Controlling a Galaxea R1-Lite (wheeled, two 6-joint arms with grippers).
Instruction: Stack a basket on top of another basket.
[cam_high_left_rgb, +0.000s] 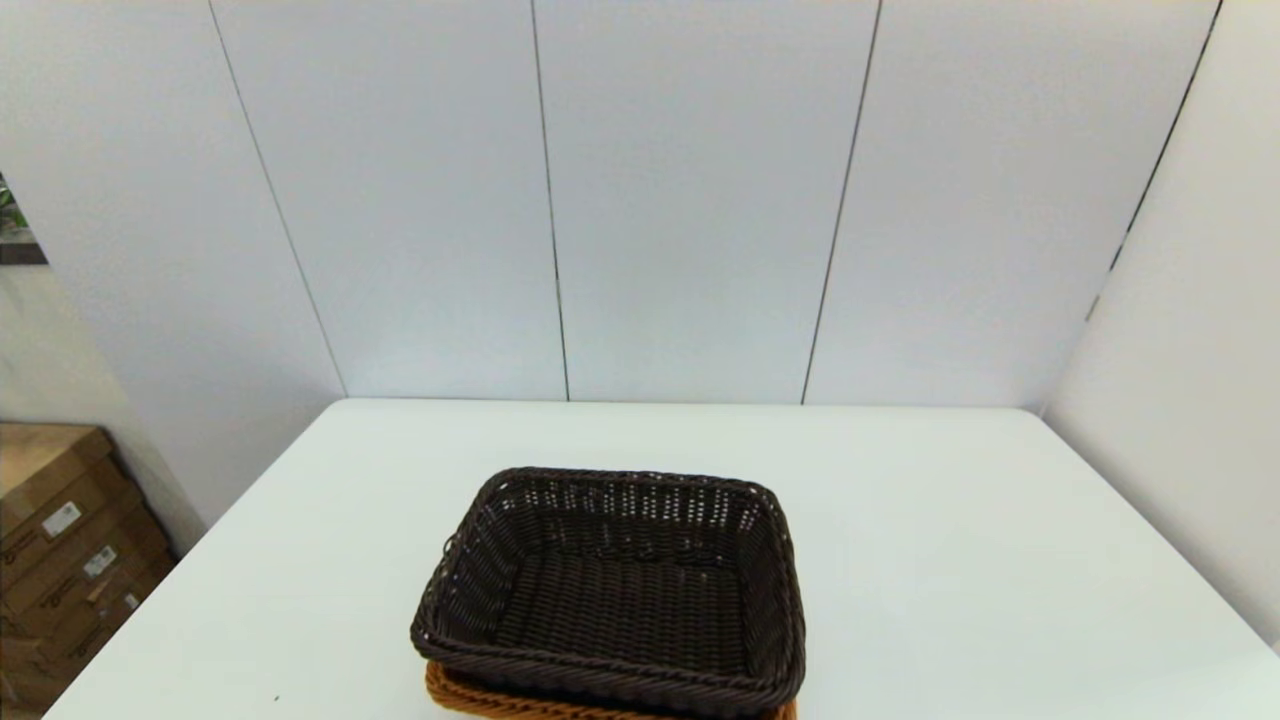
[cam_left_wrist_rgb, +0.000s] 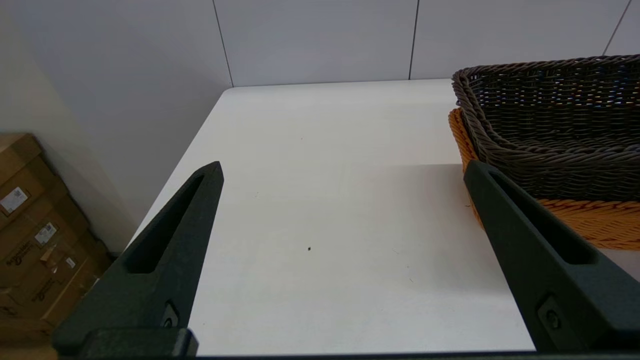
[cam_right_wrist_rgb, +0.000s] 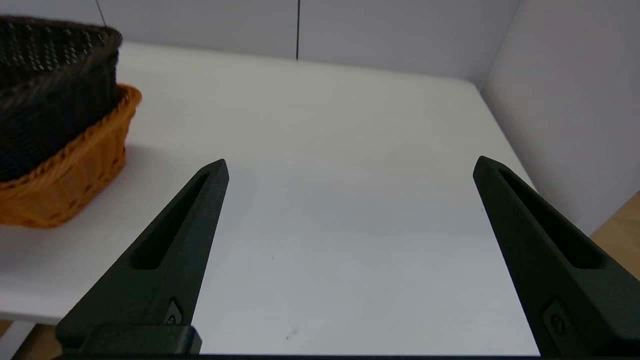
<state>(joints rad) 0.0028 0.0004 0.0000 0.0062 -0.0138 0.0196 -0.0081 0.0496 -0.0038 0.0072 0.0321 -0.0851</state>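
Nearest the lens, at the bottom centre of the head view, the dark brown basket (cam_high_left_rgb: 612, 590) is seen nested in the orange-tan basket (cam_high_left_rgb: 470, 697), whose rim shows only below it. Its long axis is seen running left to right across the frame. Bare white table (cam_high_left_rgb: 1000, 560) is noted on both sides and beyond. The left gripper (cam_left_wrist_rgb: 342, 170) and right gripper (cam_right_wrist_rgb: 350, 167) are held with fingers wide apart, each beside the stack. Cardboard boxes (cam_high_left_rgb: 60, 550) are recorded at lower left, off the table.
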